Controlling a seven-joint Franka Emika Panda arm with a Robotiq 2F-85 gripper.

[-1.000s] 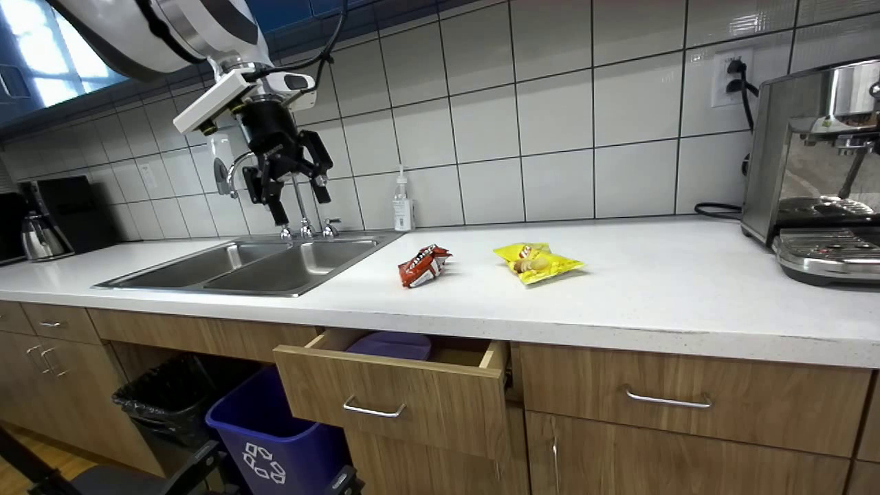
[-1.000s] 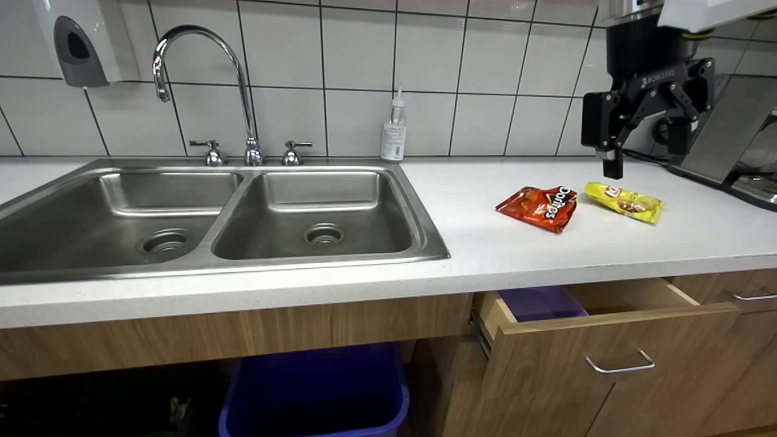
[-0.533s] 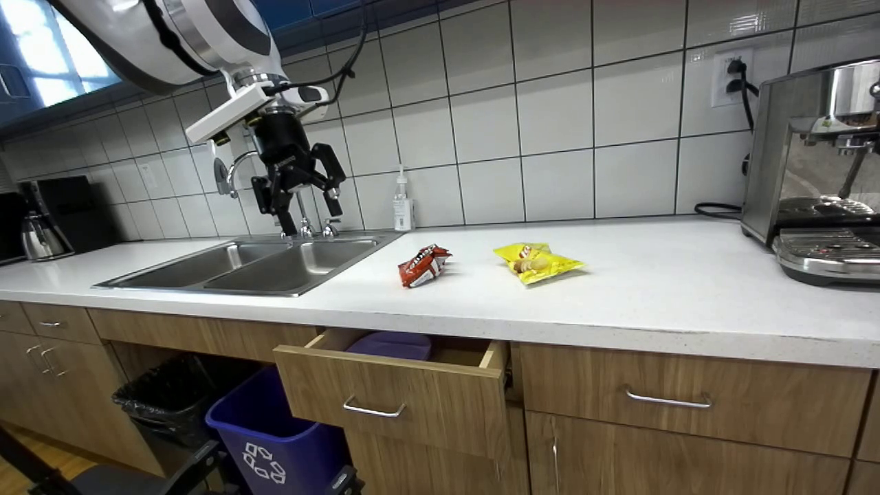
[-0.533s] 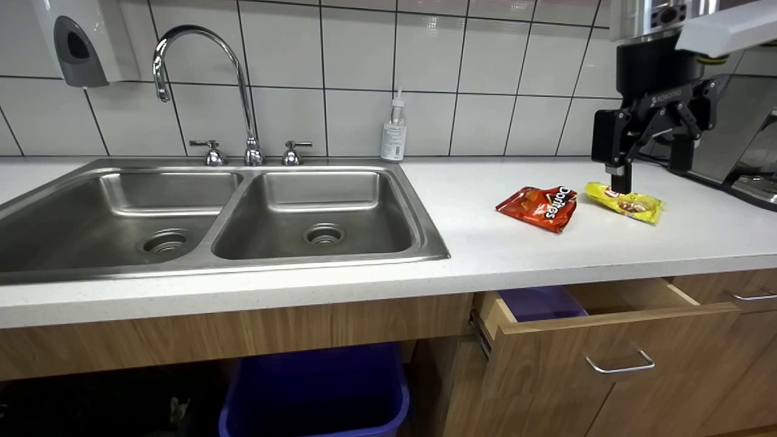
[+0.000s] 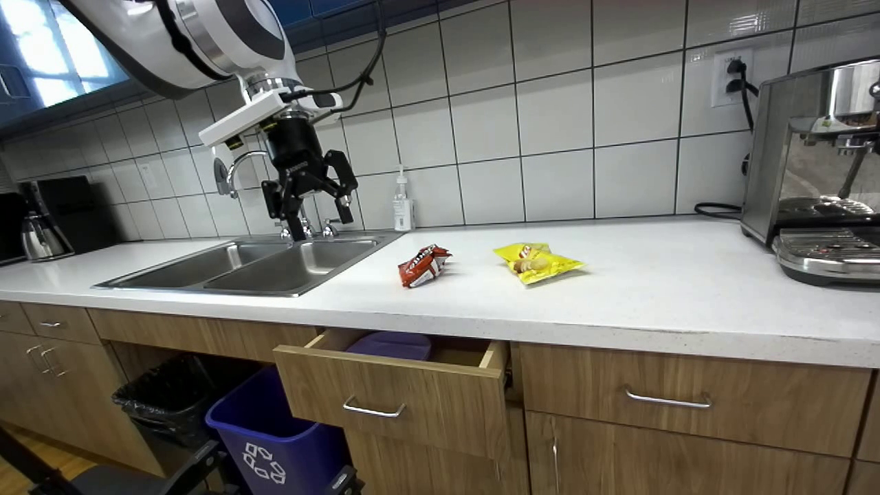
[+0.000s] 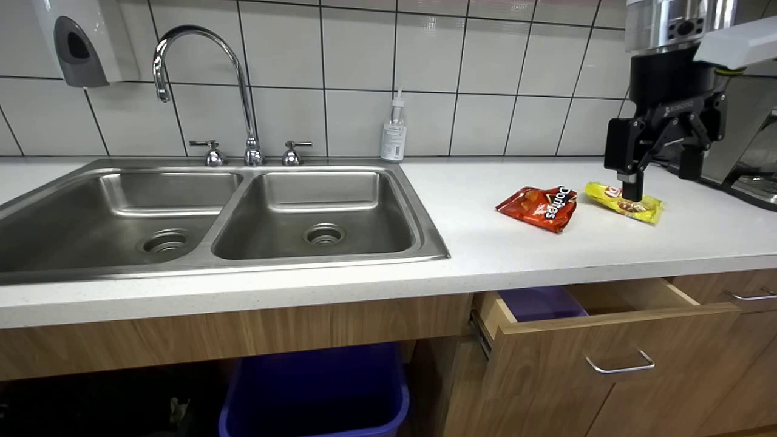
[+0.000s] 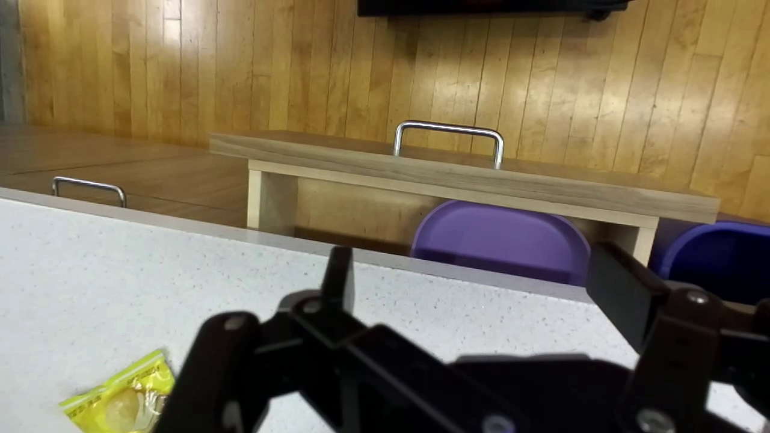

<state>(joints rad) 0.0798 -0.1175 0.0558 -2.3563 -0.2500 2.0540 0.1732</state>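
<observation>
My gripper [image 5: 322, 225] is open and empty, fingers pointing down above the white countertop; it also shows in an exterior view [image 6: 663, 182] and in the wrist view [image 7: 472, 270]. A red Doritos bag [image 6: 542, 208] lies on the counter and also shows in an exterior view [image 5: 422, 267]. A yellow Lay's bag [image 5: 540, 262] lies beside it, apart from it. In an exterior view one fingertip overlaps the yellow bag [image 6: 646, 209], with no contact visible. The yellow bag [image 7: 123, 400] is partly cut off at lower left in the wrist view. The red bag is out of the wrist view.
An open wooden drawer [image 5: 426, 405] below the counter holds a purple container [image 7: 502, 237]. A double steel sink [image 6: 209, 258] with faucet [image 6: 243, 85] and a clear bottle [image 6: 394, 136] are nearby. A coffee machine [image 5: 825, 172] stands on the counter. A blue bin [image 5: 275, 440] stands below.
The arm and gripper have moved down and to the right in both exterior views. The gripper stays open. The bags and the drawer have not moved.
</observation>
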